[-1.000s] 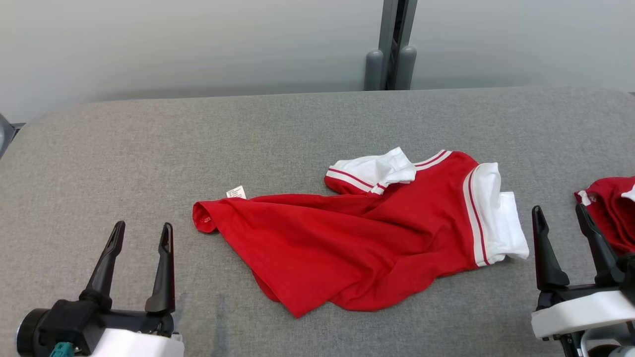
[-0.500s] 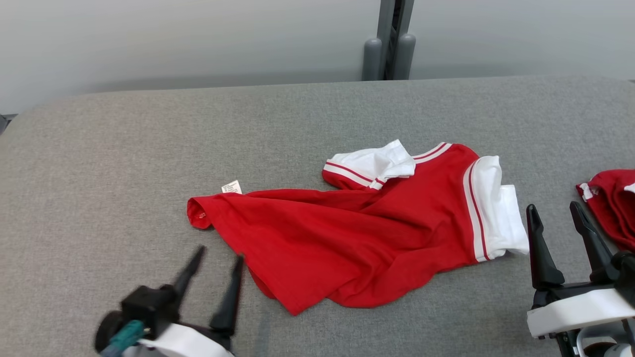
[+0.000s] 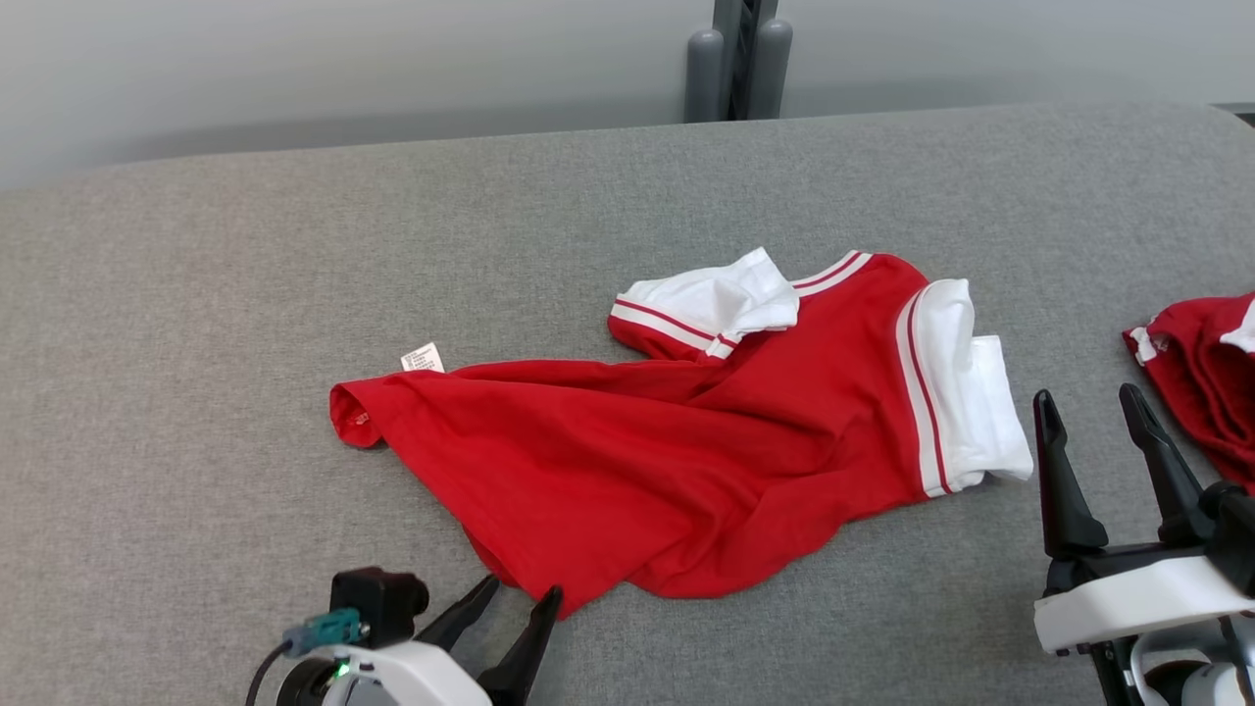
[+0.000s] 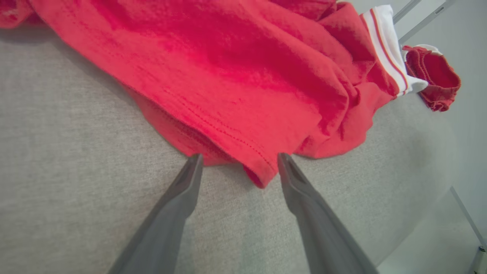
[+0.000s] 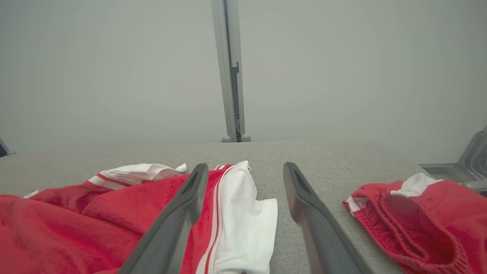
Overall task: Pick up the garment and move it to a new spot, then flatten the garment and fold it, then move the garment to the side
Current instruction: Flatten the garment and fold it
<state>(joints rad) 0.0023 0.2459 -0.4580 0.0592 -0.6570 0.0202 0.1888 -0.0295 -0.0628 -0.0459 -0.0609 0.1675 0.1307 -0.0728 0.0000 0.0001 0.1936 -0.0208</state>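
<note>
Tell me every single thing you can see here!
red shirt: one, red with white striped sleeves, crumpled in the middle of the table
label: one, white, at the shirt's far left edge
second red garment: one, red with white trim, bunched at the table's right edge, apart from the shirt
table: one, grey fabric top
post: one, grey, behind the table
wall: pale grey, at the back
left gripper: one, dark, open, at the shirt's near hem
right gripper: one, dark, open, beside the white sleeve
</note>
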